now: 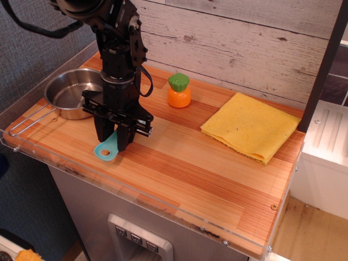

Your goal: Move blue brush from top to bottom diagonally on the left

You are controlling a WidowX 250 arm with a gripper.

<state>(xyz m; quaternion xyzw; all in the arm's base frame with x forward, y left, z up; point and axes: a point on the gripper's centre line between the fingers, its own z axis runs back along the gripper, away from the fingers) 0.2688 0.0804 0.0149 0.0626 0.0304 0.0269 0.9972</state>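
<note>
One wooden counter (179,163) fills most of the view, with a clear plastic lip along its front edge. Over its left side stands the black robot arm (117,49), pointing straight down. On the right lies a folded yellow cloth (251,126). At the far left sits a steel pan (70,92), its wire handle reaching toward the front corner. The gripper (112,140) has its fingers clamped on the blue brush (106,149), whose looped handle end pokes out below, at or just above the wood near the front left. Behind, a small orange toy carrot with a green top (179,90) stands upright.
</note>
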